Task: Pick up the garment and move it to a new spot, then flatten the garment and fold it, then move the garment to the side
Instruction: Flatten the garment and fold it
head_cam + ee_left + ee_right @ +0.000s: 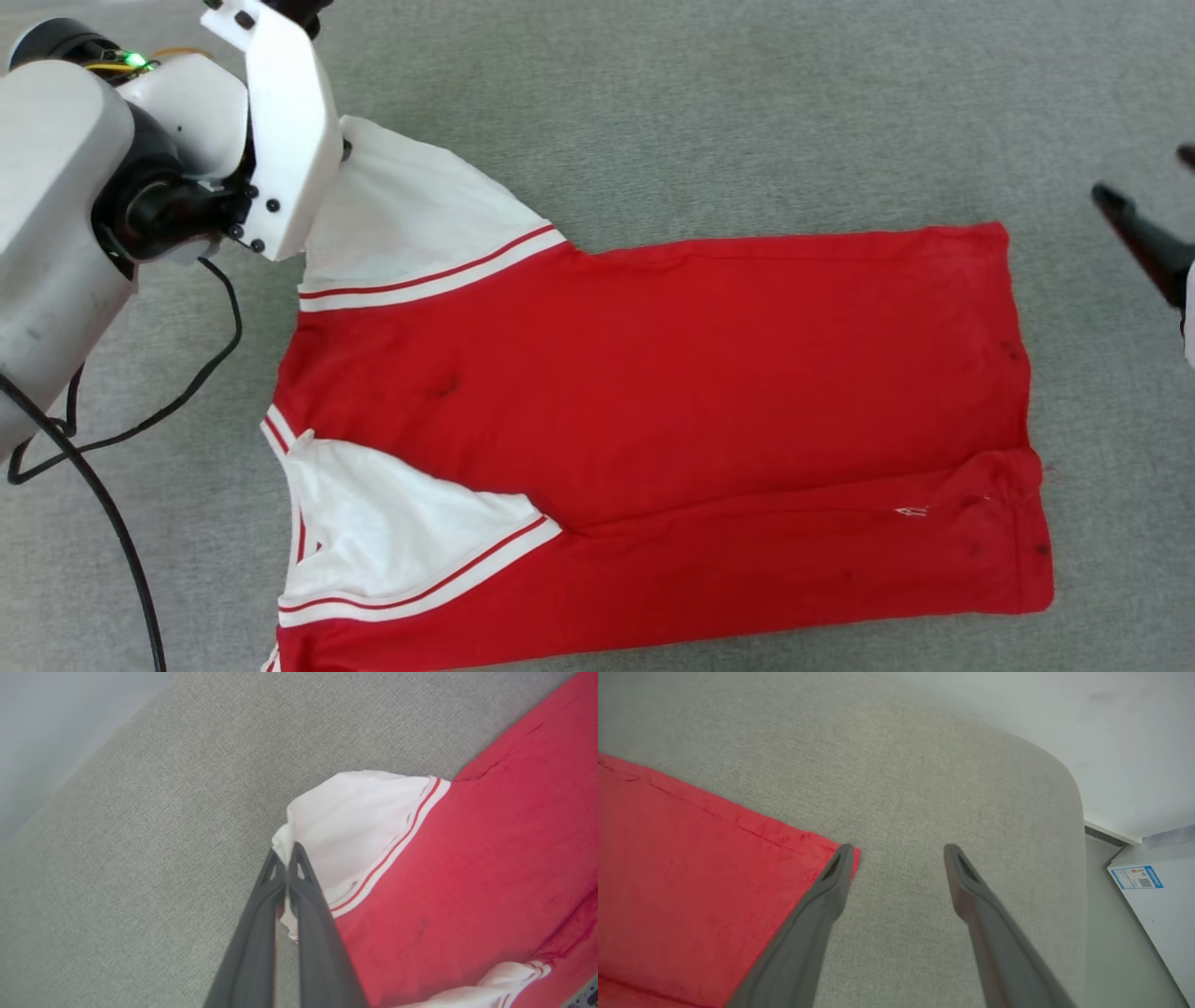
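Lying nearly flat on a grey woven surface (747, 112): the garment (653, 392), red body, white sleeves toward the robot's left, hem toward its right, near long edge seemingly doubled over along a lengthwise crease. Pinched tight on the outer edge of the far white sleeve (355, 816): the left gripper (285, 849), fingers pressed together with cloth between. Hovering spread wide and empty just beside the far hem corner (798, 851): the right gripper (901, 851). Judged to be readying the far long side, hem corner about to be gripped too. To do it well: lift only enough to clear the surface, hold the sleeve while the free gripper takes the far hem corner, keep the far edge taut between them, avoid dragging the whole shirt sideways, lay it smooth before letting go
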Tool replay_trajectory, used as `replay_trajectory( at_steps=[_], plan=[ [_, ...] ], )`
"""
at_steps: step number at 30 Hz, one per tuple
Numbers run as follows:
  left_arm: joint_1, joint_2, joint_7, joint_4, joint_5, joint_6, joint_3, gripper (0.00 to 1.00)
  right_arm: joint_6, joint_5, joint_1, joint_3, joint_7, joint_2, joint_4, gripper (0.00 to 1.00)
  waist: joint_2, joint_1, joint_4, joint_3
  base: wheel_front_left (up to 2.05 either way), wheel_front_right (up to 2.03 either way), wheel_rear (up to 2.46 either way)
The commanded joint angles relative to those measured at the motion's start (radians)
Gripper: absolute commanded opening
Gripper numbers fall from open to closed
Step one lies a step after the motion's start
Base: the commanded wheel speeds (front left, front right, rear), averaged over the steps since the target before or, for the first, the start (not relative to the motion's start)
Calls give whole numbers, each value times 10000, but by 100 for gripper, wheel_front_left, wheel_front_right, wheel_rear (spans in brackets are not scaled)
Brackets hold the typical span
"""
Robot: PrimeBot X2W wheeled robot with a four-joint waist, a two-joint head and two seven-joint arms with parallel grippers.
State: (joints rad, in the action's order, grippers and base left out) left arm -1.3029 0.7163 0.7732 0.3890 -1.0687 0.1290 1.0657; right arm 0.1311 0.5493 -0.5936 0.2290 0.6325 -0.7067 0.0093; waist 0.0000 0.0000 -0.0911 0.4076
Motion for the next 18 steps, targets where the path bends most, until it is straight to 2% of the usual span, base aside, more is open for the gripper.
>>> replay_trajectory(
  at_steps=[1,6,9,14,18],
  plan=[
    [69,30,-51,-29,-13,4,43,0,-6,155,-186,106,183,-121,55,100,0,0,68,24,0,0,0],
    [-192,-67,-272,-422,105,4,223,0,-6,1703,-946,1006,2464,-616,877,100,0,0,358,259,0,0,0],
    [-311,-98,-407,-601,159,5,346,0,-6,2193,-1392,1291,3369,-530,1283,100,0,0,504,449,0,0,0],
    [-462,-109,-643,-858,175,5,520,0,-6,2358,-2082,1711,4225,-217,1952,100,0,0,663,735,0,0,0],
    [-640,-177,-802,-981,127,5,644,0,-6,2227,-2441,1894,4305,119,2594,100,0,0,826,970,0,0,0]
  ],
)
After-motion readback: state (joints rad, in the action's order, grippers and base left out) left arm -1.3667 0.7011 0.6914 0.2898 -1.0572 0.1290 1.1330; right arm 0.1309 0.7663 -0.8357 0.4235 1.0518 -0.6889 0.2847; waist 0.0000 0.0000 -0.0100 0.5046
